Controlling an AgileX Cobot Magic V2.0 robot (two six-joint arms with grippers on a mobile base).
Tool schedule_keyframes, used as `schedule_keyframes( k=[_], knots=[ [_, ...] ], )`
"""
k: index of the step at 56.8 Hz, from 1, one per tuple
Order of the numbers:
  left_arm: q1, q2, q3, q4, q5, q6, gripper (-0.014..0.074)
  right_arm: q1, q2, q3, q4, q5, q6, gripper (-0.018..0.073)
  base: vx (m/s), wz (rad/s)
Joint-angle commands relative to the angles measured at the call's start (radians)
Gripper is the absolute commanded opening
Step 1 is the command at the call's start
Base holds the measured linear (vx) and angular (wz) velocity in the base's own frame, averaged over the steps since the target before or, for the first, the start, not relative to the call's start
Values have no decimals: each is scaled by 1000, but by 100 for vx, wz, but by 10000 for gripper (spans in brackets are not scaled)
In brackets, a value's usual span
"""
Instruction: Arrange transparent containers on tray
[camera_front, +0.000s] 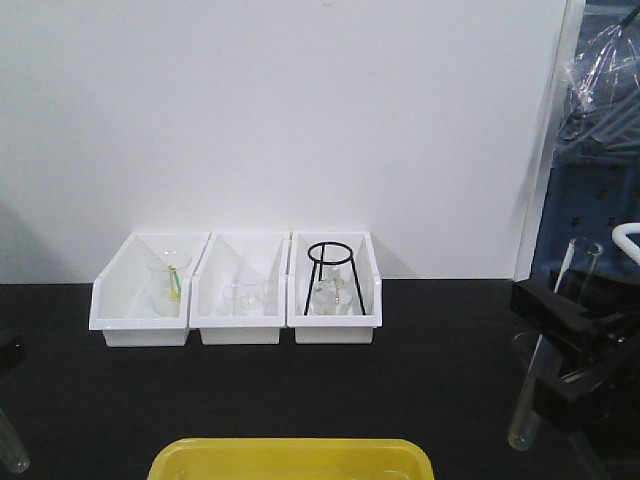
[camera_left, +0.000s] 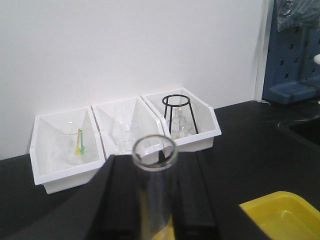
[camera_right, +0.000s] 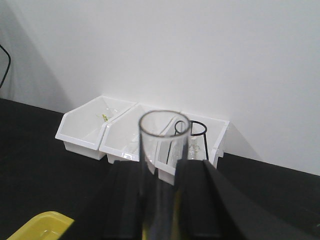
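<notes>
Flanking yellow tray (camera_front: 290, 458): left gripper (camera_left: 156, 175) clamped on test tube (camera_left: 155, 150), right gripper (camera_right: 162, 172) clamped on second tube (camera_right: 163, 142), tilted, rim up.

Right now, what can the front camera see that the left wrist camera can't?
Only the front view shows the right pincer holding the right test tube, seen from the side down to its rounded bottom. Only the left wrist view shows the left pincer gripping the left test tube, looking at its open rim. Both show the three white bins, the black ring stand in an end bin, and part of the yellow tray.
</notes>
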Motion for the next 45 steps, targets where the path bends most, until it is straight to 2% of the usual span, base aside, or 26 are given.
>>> schedule_keyframes(
  k=[1, 45],
  knots=[
    [-5, -5, -32, -6, -78, -4, 150, -6, -9, -29, -6, -88, -9, 19, 2, 1],
    [-5, -5, -32, -7, -83, -12, 150, -5, -9, -29, 11, -86, 9, 19, 0, 0]
  ],
)
